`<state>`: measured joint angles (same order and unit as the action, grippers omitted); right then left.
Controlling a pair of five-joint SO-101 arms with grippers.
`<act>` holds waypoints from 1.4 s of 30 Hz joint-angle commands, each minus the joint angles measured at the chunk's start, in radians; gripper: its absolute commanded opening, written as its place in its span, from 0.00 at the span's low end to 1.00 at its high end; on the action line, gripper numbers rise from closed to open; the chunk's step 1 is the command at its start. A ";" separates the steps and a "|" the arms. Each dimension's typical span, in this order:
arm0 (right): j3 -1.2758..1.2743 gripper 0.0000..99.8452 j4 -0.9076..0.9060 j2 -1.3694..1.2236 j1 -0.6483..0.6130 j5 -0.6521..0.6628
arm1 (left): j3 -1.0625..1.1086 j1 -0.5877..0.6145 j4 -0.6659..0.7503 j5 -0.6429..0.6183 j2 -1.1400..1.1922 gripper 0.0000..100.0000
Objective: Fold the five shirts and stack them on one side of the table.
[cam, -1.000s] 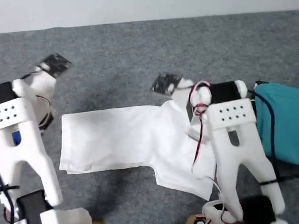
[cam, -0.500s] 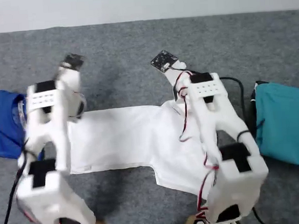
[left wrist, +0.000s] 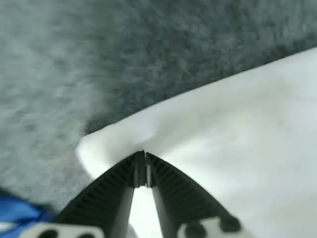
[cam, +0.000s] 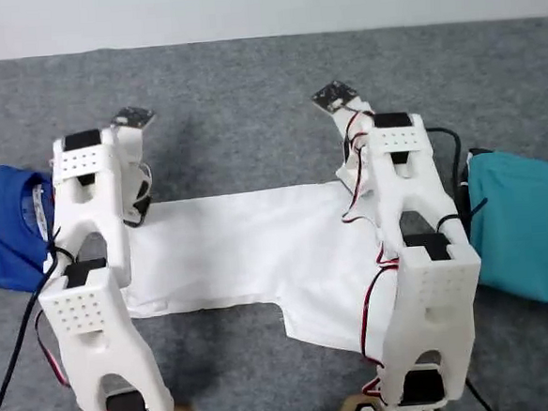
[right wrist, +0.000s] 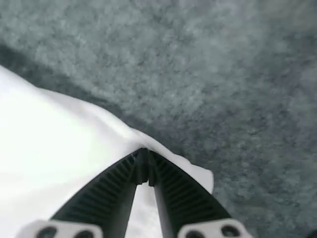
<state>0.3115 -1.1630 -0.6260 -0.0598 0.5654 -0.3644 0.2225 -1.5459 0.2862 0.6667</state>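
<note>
Left gripper (left wrist: 141, 171): jaws pressed together, and they had a pinch of the white shirt (cam: 249, 254) right at its far left corner!
Right gripper (right wrist: 143, 168): same story on the other side, jaws closed on the shirt's far right corner, a small flap of cloth poking out past the tips.
Shirt against the grippers: both pinches sat on the far edge, and the rest of the cloth ran from the tips towards the near side, between the two arms.
Where the shirt lay: flat in the middle of the table (cam: 247, 85), long side running left to right, one part jutting out at the near right beside the right arm.
How it would handle: soft, light and limp, by the look of it. It would likely sag between the two holds and drape wherever it was carried.
Where to hold: the two far corners looked right, with all layers caught, since thin cloth could slip out of a shallow pinch.
Blue shirt (cam: 8, 233): bunched at the left edge, beside the left arm.
Teal shirt (cam: 525, 226): lying at the right edge, just beside the right arm.
</note>
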 commanded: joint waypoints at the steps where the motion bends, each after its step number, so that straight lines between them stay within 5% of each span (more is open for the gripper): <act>1: 0.132 0.01 -0.073 0.022 -0.038 -0.011 | -0.082 -0.014 -0.071 -0.002 -0.080 0.01; 16: 0.304 0.01 -0.443 0.251 -0.107 -0.014 | -0.087 0.029 -0.212 -0.009 -0.445 0.01; 22: 0.304 0.01 -0.601 0.323 -0.079 -0.038 | 0.211 -0.029 -0.209 0.002 -0.500 0.01; 35: 0.304 0.01 -0.631 0.627 0.191 -0.170 | 0.460 -0.552 -0.152 0.061 -0.660 0.01; 42: 0.304 0.01 -0.631 0.796 0.337 -0.230 | 0.460 -0.844 -0.123 0.077 -0.660 0.15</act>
<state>0.5585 -1.7538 0.0690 0.2240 0.3629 0.0974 -0.5155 -1.6993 0.3521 0.0545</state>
